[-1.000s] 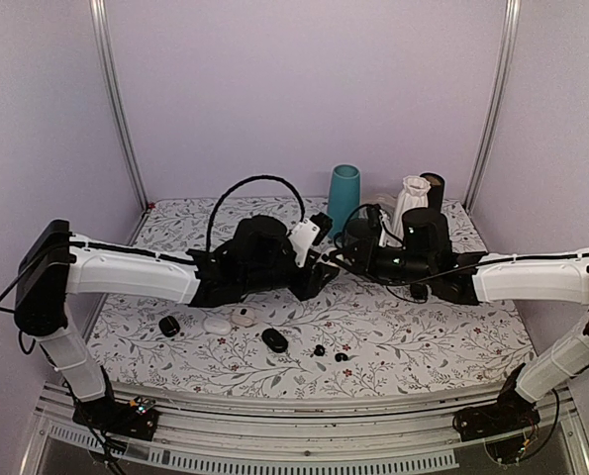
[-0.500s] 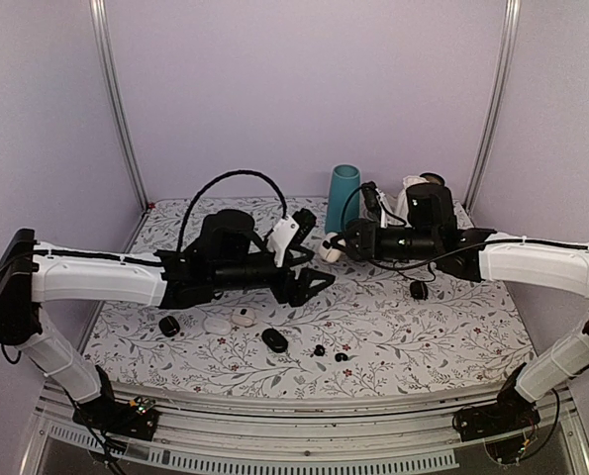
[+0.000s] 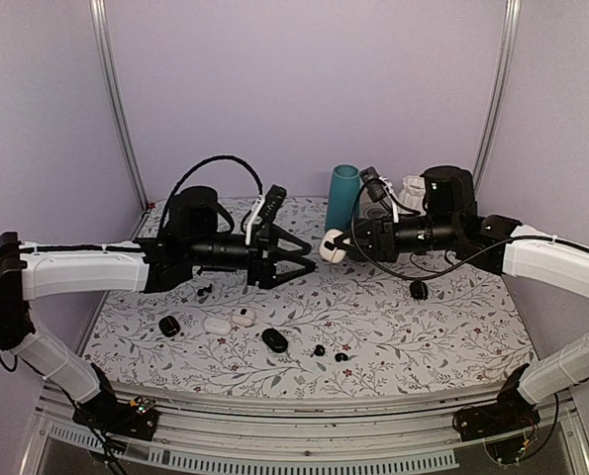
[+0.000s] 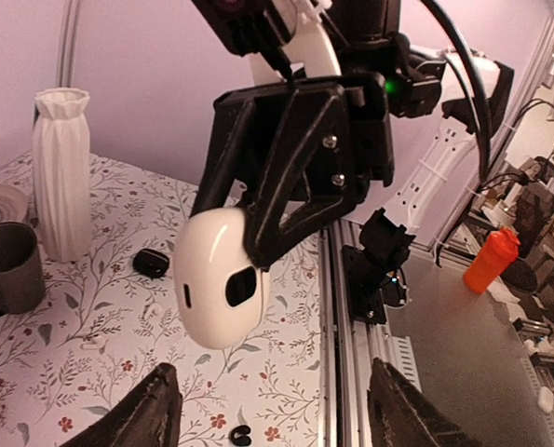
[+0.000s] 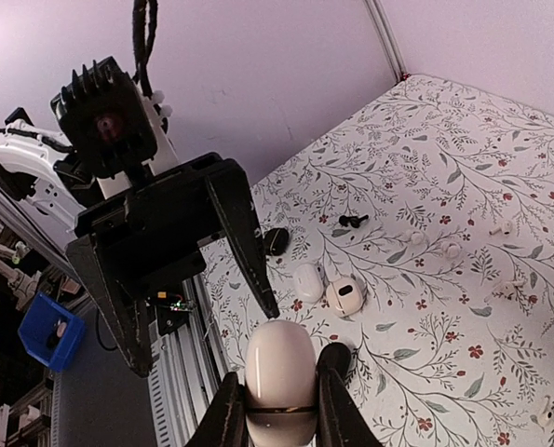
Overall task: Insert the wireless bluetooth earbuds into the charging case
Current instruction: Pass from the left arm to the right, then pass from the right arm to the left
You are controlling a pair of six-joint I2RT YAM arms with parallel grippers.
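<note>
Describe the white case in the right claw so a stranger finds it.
Find the teal cylinder at the back of the table. Just below it in the top view, the right claw pinches a white egg-shaped case in mid-air. The other white cases lie on the table.

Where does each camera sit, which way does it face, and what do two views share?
Top external: above and behind the arm bases, looking down on the floral table; left arm and right arm show.
Left wrist: on the left arm, facing across at the right arm; its own left fingers frame the bottom.
Right wrist: on the right arm, facing the left arm; its own right fingers clamp the white case.
Shared: both wrist views show the white case and the other arm's fingers.
</note>
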